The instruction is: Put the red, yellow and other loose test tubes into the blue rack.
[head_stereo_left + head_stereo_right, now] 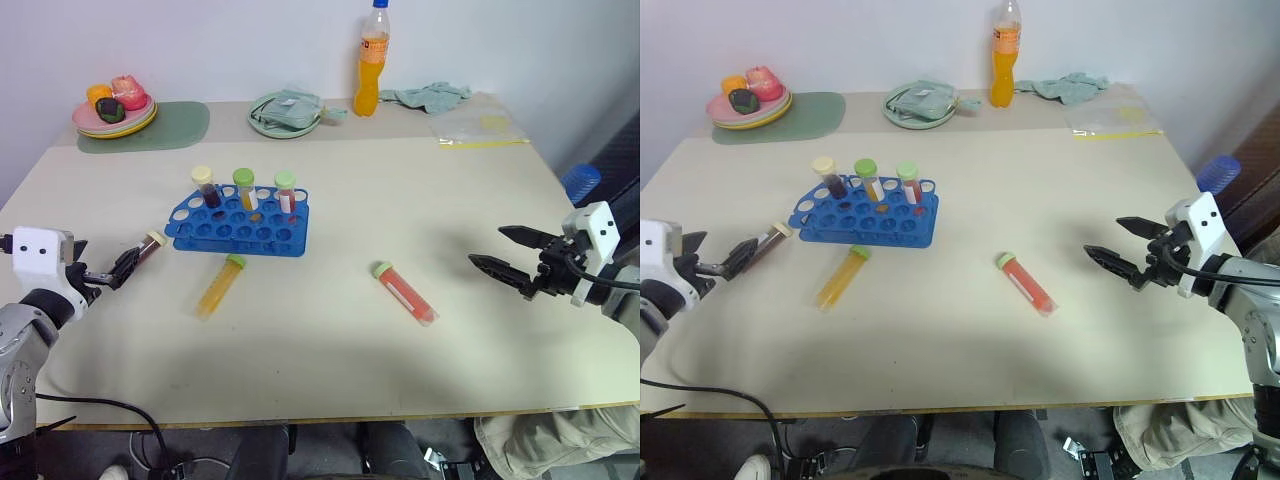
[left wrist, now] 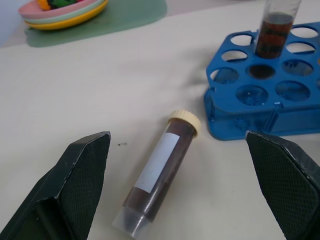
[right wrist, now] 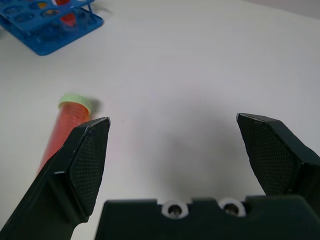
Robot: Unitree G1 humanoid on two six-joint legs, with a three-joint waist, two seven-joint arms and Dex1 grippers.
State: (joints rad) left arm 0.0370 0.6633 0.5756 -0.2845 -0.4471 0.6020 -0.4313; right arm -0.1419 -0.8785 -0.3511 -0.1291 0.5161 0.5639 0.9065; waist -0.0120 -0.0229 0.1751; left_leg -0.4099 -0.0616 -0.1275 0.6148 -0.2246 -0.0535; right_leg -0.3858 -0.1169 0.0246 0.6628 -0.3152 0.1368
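The blue rack (image 1: 240, 228) stands left of the table's middle with three capped tubes upright along its back row. A dark brown tube with a cream cap (image 2: 162, 172) lies just left of the rack, between the spread fingers of my open left gripper (image 1: 118, 268). In front of the rack lies the yellow tube (image 1: 220, 286), green cap toward the rack. The red tube (image 1: 405, 293), also green-capped, rests right of centre. My right gripper (image 1: 487, 247) hovers open to the right of the red tube (image 3: 67, 127), pointing toward it, nothing between its fingers.
At the back of the table are a plate of fruit (image 1: 113, 118) on a green mat (image 1: 175, 125), a green dish with a cloth (image 1: 285, 112), an orange drink bottle (image 1: 371, 60), a crumpled cloth (image 1: 430, 96) and a clear bag (image 1: 480, 128). A blue object (image 1: 582, 182) sits past the right edge.
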